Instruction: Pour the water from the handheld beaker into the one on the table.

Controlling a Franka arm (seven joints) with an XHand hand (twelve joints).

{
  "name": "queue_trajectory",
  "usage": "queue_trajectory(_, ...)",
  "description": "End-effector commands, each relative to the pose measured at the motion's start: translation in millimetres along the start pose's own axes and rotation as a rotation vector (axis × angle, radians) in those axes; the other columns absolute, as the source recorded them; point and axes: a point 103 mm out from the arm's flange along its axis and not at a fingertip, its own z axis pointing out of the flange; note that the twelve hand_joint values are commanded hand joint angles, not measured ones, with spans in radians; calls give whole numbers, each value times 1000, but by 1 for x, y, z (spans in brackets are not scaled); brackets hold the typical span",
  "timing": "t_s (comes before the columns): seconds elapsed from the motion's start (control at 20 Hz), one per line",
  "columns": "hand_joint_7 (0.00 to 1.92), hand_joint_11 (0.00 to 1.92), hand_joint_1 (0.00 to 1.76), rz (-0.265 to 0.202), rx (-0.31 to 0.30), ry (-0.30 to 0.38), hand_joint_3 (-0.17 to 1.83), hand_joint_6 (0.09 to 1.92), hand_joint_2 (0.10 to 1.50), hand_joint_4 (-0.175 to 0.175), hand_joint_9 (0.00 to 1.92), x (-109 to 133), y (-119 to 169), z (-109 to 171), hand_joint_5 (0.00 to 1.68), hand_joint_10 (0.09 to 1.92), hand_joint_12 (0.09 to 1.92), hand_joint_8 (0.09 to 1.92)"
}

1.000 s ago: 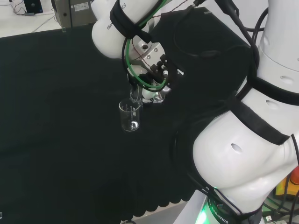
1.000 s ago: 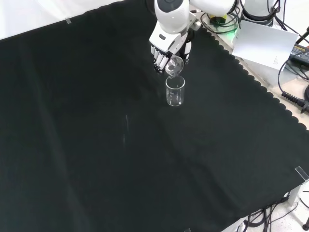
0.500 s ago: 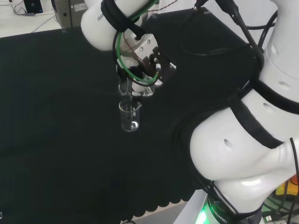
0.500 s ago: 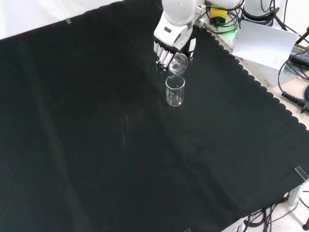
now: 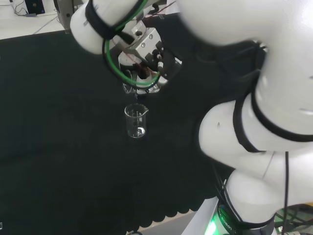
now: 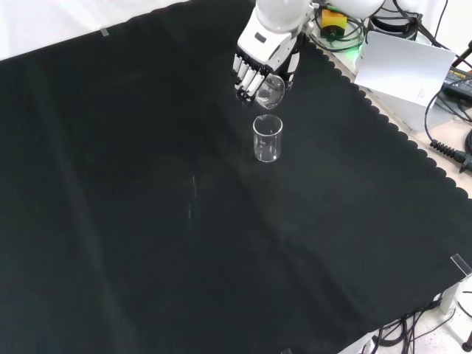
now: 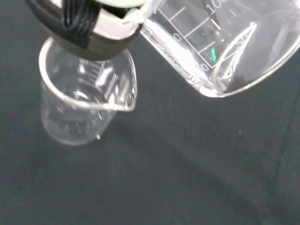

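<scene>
A clear glass beaker (image 6: 268, 138) stands upright on the black cloth (image 6: 147, 221); the head view has the beaker (image 5: 136, 121) near the middle, and in the wrist view this beaker (image 7: 84, 98) shows its spout and printed scale. Above it, the hand (image 6: 258, 63) is shut on a second clear beaker (image 6: 270, 90), tilted with its mouth turned down toward the standing one. In the wrist view the held beaker (image 7: 220, 47) lies tipped beside the standing beaker's rim. The hand (image 5: 146, 66) hangs just above the standing beaker in the head view.
The cloth's scalloped edge (image 6: 383, 122) runs along the right of the front view, with a white sheet (image 6: 402, 70) and cables beyond it. The arm's big white links (image 5: 254, 122) stand at the right of the head view.
The hand has risen with the held beaker, away from the standing beaker's rim. The arm's links have swung across the head view. The standing beaker has not moved.
</scene>
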Motion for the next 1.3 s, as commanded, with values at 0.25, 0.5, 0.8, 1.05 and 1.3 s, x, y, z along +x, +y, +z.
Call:
queue_trajectory(0.25,1291,1279,1425,7,162,-39,-175,395,1020,-175,1552,5,10,52,1340,129,948,466)
queue_trajectory(0.5,1290,1280,1425,3,151,-54,-175,395,1020,-175,1549,6,10,52,1340,136,948,468)
queue_trajectory(0.8,1284,1256,1424,-1,149,-103,-175,403,1021,-175,1527,12,10,47,1336,185,987,480)
queue_trajectory(1.05,1282,1254,1424,2,155,-145,-175,407,1022,-175,1520,15,10,44,1334,200,991,483)
queue_trajectory(1.3,1280,1255,1424,8,162,-183,-175,410,1022,-175,1515,15,9,42,1332,212,992,485)
